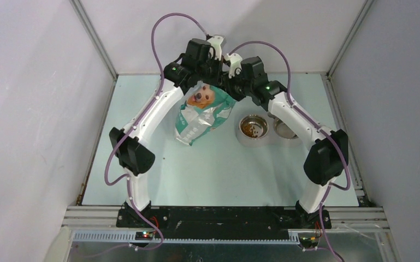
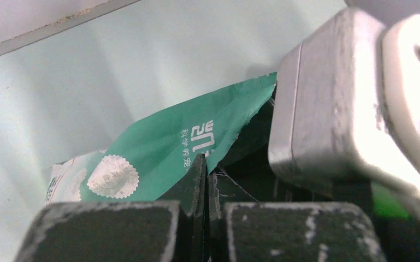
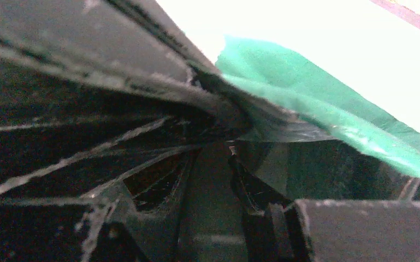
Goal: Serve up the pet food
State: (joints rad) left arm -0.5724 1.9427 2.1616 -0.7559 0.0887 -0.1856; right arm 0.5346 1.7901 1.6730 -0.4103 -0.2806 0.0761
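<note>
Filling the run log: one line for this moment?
left gripper: shut on dog-food bag top | right gripper: at bag mouth, grip unclear | kibble: some in steel bowl

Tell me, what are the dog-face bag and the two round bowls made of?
The bag looks like thin glossy plastic film: it creases, shines, and its green edge is smooth. The left bowl looks like polished metal, probably steel, by its bright mirror-like rim. The other bowl, partly hidden, seems the same.
</note>
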